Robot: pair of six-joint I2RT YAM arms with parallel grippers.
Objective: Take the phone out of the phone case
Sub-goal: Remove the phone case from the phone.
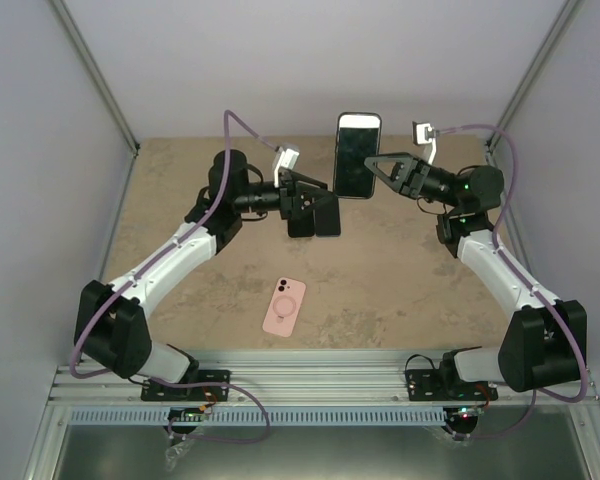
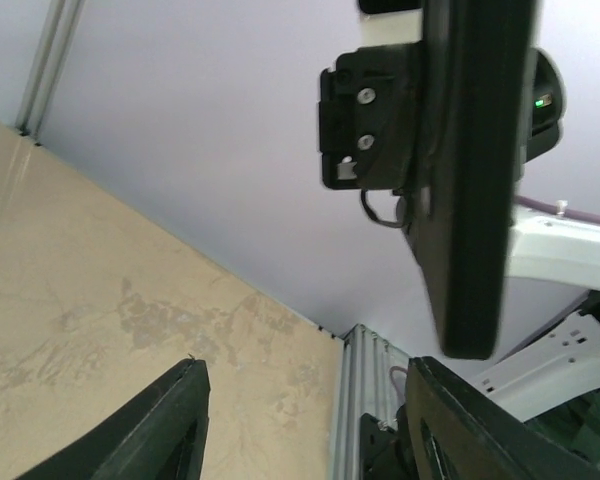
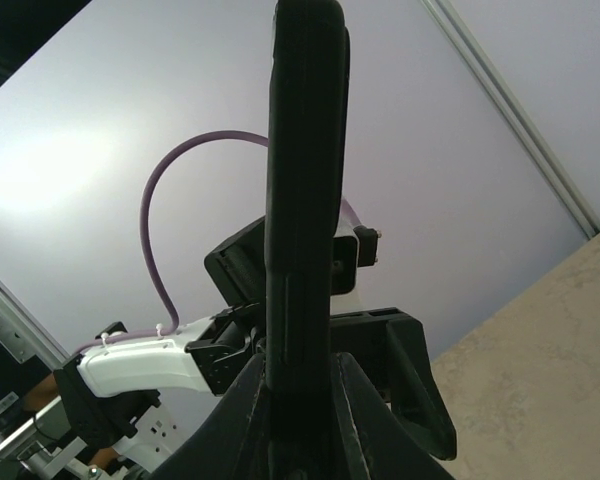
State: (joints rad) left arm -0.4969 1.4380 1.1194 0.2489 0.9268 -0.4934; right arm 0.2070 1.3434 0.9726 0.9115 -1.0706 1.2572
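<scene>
The black phone point(image 1: 357, 155) is held up in the air at the back centre, still in its black case, its screen toward the camera. My right gripper point(image 1: 380, 166) is shut on its right edge; in the right wrist view the phone point(image 3: 305, 200) stands edge-on between the fingers point(image 3: 242, 410). A pink phone lies on the table near the front centre, back side up. My left gripper point(image 1: 320, 215) is open and empty, just left of and below the phone. In the left wrist view the phone's edge point(image 2: 470, 180) shows above the open fingers point(image 2: 170, 420).
The tan tabletop point(image 1: 380, 290) is walled by lilac panels on three sides. Metal frame rails point(image 1: 320, 385) run along the near edge by the arm bases. Purple cables loop above both wrists.
</scene>
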